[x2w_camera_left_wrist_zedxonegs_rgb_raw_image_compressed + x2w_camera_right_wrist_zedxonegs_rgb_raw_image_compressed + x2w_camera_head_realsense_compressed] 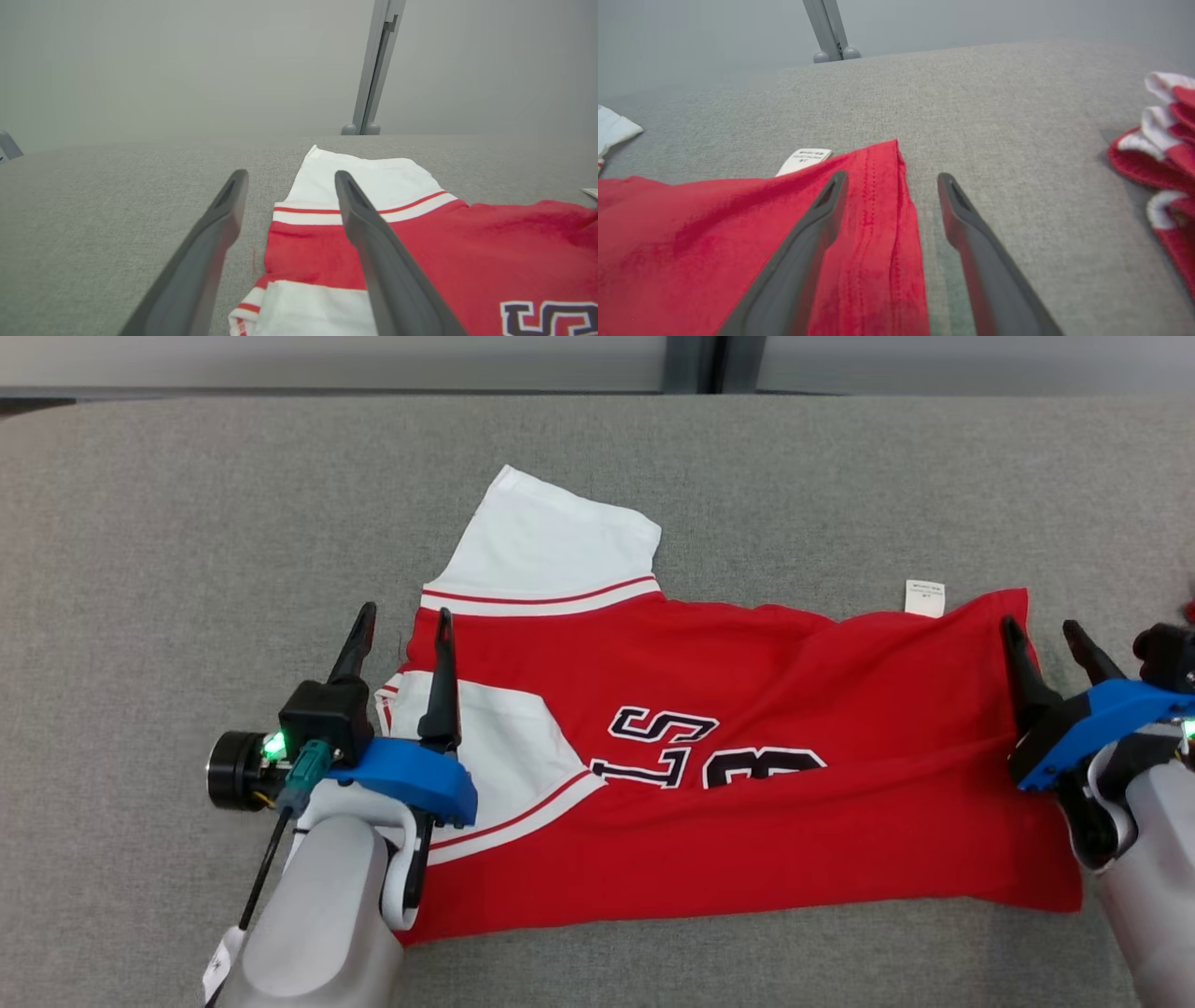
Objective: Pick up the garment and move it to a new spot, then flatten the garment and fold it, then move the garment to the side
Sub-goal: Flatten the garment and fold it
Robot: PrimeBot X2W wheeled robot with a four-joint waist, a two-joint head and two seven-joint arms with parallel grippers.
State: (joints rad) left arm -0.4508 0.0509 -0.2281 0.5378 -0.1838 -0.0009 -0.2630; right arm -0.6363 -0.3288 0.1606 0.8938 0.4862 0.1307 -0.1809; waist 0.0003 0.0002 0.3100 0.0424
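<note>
Across the middle of the grey fabric-covered counter [187, 523], well clear of its far edge, lies the red short-sleeved jersey with white sleeves and dark lettering [747, 821], folded lengthwise and flat. Its white care label [925, 597] sticks out toward the far edge. The left gripper [405, 612] is released at the sleeve end, one finger over bare counter, the other over the cloth. The right gripper [1039, 623] is likewise released, straddling the hem end and grasping nothing. Toward the counter's right edge sits a crumpled red-and-white cloth heap [1167, 140].
</note>
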